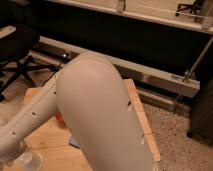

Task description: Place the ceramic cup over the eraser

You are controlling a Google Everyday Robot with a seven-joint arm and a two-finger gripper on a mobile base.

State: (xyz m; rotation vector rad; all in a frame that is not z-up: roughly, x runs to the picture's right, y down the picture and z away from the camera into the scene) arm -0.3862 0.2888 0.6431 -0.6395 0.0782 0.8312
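At the far left a black office chair [17, 50] stands on the floor, its star base spread out beside the worktop [47, 142]. The worktop is pale wood with planks running left to right across the view. Only its left part and a narrow strip along its right edge can be seen.

In the lower-left corner the gripper [10, 158] sits at the end of the arm [100, 115], low over the wood and hard against the frame edge. It is partly open and closing, but I cannot tell whether it is grasping anything. Just beside it, under the forearm, is a pale rounded white shape [28, 161] that may be the cup, but it is too blurred to be sure.

The forearm, dotted with small holes, climbs to the right into a big smooth off-white elbow that fills the middle of the view and covers most of the worktop. A sliver of red-orange bowl [59, 118] peeks out against its left flank, with a scrap of blue sponge [74, 143] below it. The eraser is hidden, presumably behind the arm.

Behind the worktop a long pale metal rail [155, 79] slopes down to the right across a dark wall. To the right of the worktop the floor [182, 145] is speckled grey. A thin rod [192, 70] leans diagonally up from it, and a dark cabinet [202, 112] stands at the right edge. Along the top runs a light ledge [150, 12], with another chair base [187, 7] above it.
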